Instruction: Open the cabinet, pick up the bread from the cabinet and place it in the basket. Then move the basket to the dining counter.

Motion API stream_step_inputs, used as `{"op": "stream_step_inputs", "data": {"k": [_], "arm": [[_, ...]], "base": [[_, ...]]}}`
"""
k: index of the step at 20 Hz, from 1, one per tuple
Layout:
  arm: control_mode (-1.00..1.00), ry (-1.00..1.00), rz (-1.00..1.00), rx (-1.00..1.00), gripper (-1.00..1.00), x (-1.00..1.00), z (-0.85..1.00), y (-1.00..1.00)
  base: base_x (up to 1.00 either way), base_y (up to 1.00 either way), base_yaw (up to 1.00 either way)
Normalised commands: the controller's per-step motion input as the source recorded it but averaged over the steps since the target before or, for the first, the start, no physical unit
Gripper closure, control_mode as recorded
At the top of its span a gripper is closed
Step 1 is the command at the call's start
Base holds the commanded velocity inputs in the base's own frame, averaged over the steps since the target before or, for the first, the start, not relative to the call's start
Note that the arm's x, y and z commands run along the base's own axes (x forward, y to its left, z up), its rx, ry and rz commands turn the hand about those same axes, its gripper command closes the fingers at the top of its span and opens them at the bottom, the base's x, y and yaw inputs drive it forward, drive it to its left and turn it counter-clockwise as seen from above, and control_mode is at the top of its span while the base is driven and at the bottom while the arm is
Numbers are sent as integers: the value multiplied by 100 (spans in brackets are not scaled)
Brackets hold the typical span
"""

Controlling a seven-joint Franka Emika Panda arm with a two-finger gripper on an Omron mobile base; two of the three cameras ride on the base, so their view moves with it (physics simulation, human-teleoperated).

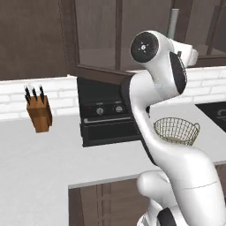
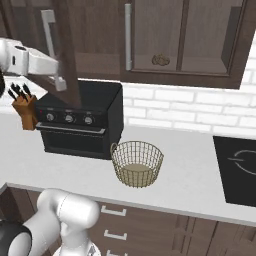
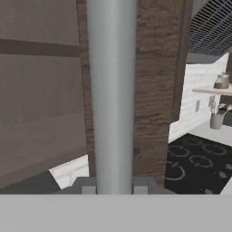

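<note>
Hand view: gripper (image 3: 112,190) is seen clamped around the cabinet's (image 2: 185,40) grey handle (image 3: 112,90). Bread (image 2: 160,60) is shelved right of it; basket (image 2: 137,163) is sited below-right on the surface (image 2: 190,175).

The cabinet (image 2: 185,35) is dark brown wood with a grey handle (image 3: 112,95). The basket (image 2: 137,163) is tan mesh (open weave), the bread (image 2: 160,60) mottled brown, the oven (image 2: 80,120) black.

White worktop (image 2: 190,165) bears basket (image 2: 137,163), black oven (image 2: 80,120), knife block (image 2: 25,111)
</note>
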Motion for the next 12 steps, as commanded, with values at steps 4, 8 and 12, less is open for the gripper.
{"op": "stream_step_inputs", "data": {"k": [4, 8, 12], "arm": [[-100, 0, -1, -13, 100, -98, 0, 99], [-100, 0, 0, -17, -100, -76, 0, 100], [-100, 0, 0, -15, -100, -39, 0, 83]], "base": [[0, 0, 0], [0, 0, 0], [0, 0, 0]]}}
